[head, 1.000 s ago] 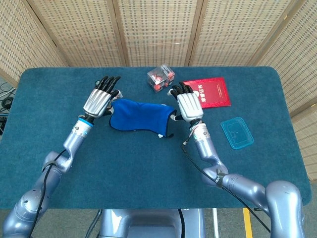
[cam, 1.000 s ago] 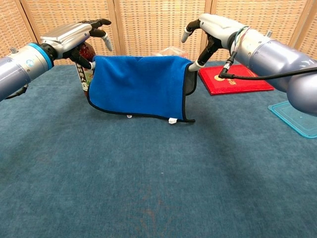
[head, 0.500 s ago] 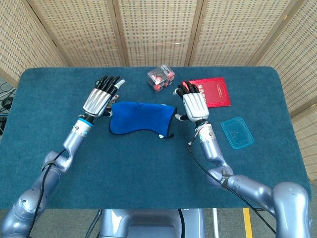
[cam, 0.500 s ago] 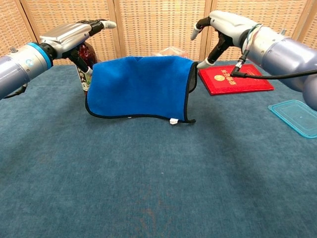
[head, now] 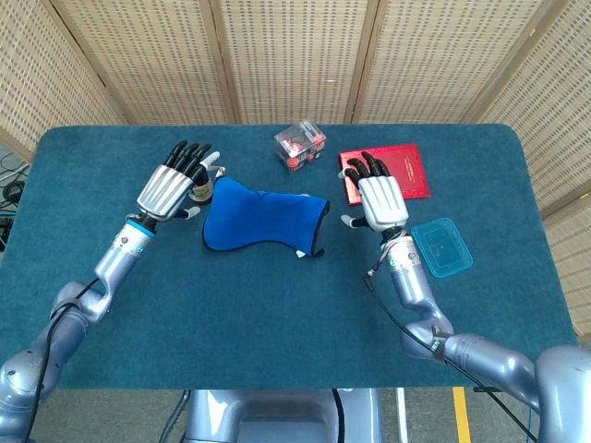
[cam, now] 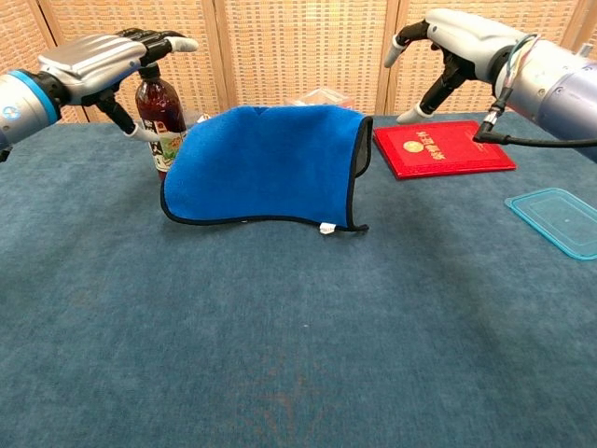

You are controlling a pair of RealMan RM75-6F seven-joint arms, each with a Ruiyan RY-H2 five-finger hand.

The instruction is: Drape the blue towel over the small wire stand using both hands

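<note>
left hand (head: 169, 190): silver ribbed back, black fingers, pale tips
right hand (head: 381, 200): same silver back, black fingers
wrists: a blue band at the left one only
forearms: smooth silver-grey, rounded casings
cable: thin black, along the right arm

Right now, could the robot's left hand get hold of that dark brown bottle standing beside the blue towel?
Probably yes. The left hand hangs open just above and beside the dark brown bottle, with nothing between them. The blue towel, draped in a hump, sits to the bottle's other side, so it should not block the hand.
</note>
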